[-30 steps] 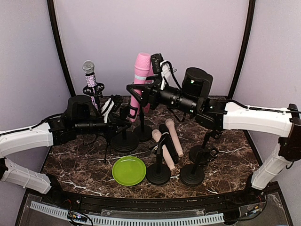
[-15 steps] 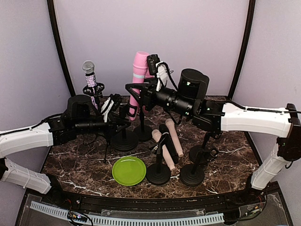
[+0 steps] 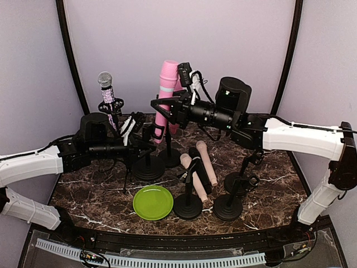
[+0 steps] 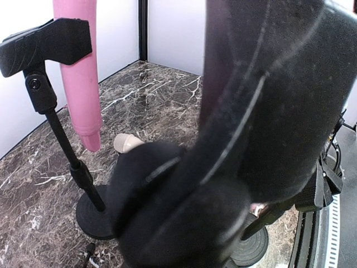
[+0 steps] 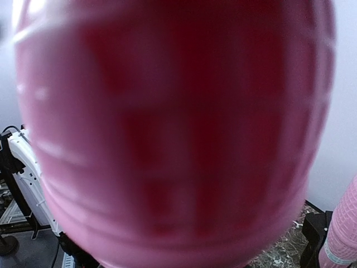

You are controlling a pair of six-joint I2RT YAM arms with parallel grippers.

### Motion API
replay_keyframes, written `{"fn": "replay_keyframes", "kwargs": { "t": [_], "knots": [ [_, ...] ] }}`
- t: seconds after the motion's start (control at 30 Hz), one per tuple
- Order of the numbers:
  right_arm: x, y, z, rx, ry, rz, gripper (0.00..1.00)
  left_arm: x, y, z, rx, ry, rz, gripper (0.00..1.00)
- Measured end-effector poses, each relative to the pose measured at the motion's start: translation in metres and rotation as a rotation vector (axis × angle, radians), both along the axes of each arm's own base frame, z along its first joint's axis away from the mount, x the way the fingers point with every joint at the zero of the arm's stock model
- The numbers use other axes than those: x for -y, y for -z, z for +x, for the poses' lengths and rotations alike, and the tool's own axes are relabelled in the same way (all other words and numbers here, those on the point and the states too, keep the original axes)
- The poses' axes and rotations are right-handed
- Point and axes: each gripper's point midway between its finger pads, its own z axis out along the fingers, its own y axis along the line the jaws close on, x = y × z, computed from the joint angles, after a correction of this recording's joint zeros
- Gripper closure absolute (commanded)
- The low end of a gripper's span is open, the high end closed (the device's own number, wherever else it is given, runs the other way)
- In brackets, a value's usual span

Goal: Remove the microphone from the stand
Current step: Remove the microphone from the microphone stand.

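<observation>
Marble tabletop (image 3: 279,190), right pincer (image 3: 163,111) gripping pink microphone (image 3: 168,78), left pincer (image 3: 144,146) closed on black stand (image 3: 148,168)

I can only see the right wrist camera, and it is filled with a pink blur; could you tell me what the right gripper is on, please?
Observer: In the top view, the right gripper is closed around the body of the pink microphone, which stands nearly upright.
Operator: Thank you. Is the microphone out of its stand?
Observer: The left wrist view shows another pink microphone's tail end hanging below its clip. I cannot tell whether the gripped one is free of its clip.
Operator: And where is the left arm?
Observer: The left gripper is shut, holding the black stand of the gripped microphone.
</observation>
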Motion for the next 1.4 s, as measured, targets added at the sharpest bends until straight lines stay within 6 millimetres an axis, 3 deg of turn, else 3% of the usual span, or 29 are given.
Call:
{"fn": "replay_keyframes", "kwargs": {
  "t": [0.4, 1.0, 1.4],
  "knots": [
    [0.002, -0.002, -0.011, 0.011, -0.105, -0.001, 0.97, 0.005, 0.0, -0.007, -0.01, 0.049, -0.011, 1.0],
    [0.003, 0.007, 0.017, -0.093, 0.204, -0.041, 0.96, 0.001, 0.008, 0.004, -0.01, -0.013, 0.02, 1.0],
    [0.004, 0.01, 0.022, -0.107, 0.18, -0.04, 0.96, 0.0, 0.011, 0.006, -0.013, -0.025, 0.029, 1.0]
  ]
}}
